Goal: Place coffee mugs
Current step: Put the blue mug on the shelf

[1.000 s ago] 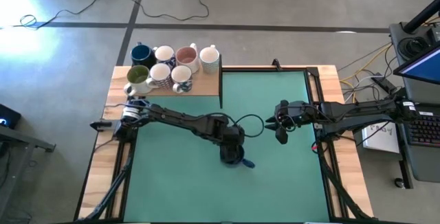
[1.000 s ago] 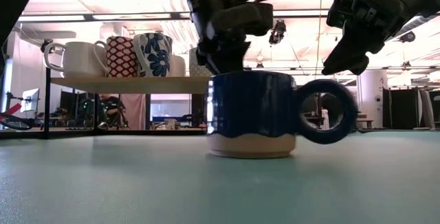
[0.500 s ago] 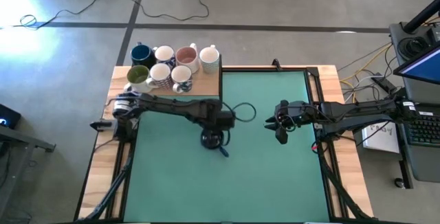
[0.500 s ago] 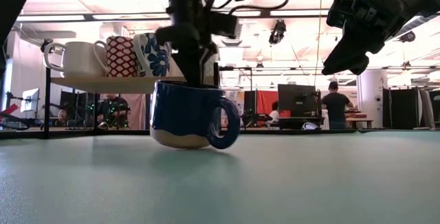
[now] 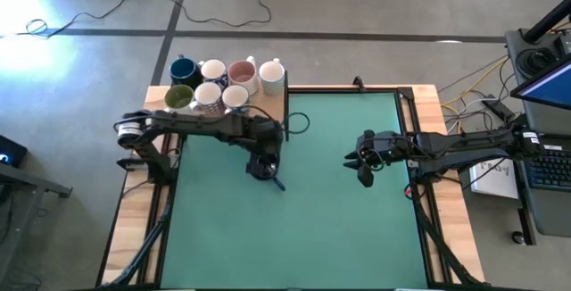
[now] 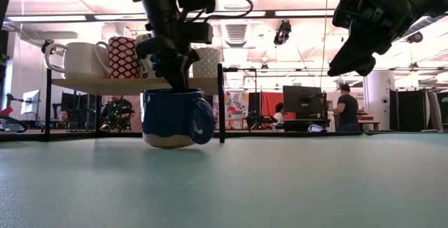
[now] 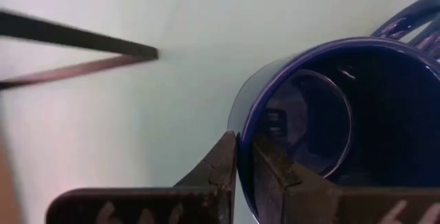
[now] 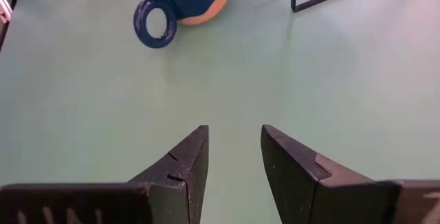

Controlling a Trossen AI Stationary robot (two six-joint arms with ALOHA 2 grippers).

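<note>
High view puts my left gripper (image 5: 265, 165), pinched shut on the rim of the dark blue mug (image 6: 170, 118), just off the shelf (image 5: 278, 115) corner, while my right gripper (image 5: 360, 162) waits, fingers apart, near the table's right edge.

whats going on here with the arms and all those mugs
The left claw is shut on the rim of a dark blue mug, holding it at the green table near a raised wooden shelf at the table's back left corner. Seven other mugs already stand on that shelf. The right claw hangs open above the table's right side, holding nothing.
</note>
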